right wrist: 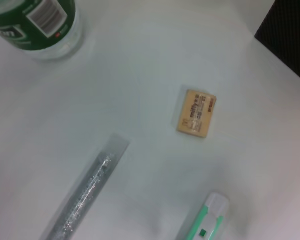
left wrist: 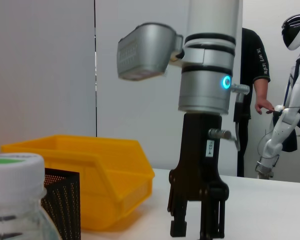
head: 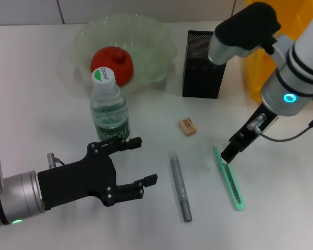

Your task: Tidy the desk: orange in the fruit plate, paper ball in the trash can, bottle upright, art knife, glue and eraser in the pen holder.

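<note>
A red-orange fruit (head: 112, 64) lies in the translucent fruit plate (head: 156, 41). The bottle (head: 109, 107) stands upright in front of the plate. The eraser (head: 187, 126), the grey glue stick (head: 180, 185) and the green art knife (head: 228, 177) lie on the table near the black mesh pen holder (head: 203, 65). My right gripper (head: 230, 154) hangs just over the knife's far end, with its fingers wide apart and holding nothing. My left gripper (head: 141, 161) is open and empty beside the bottle. No paper ball or trash can is in view.
A yellow bin (head: 266, 57) stands at the back right, to the right of the pen holder. In the left wrist view a person (left wrist: 252, 75) and a white humanoid robot (left wrist: 290, 100) stand beyond the table.
</note>
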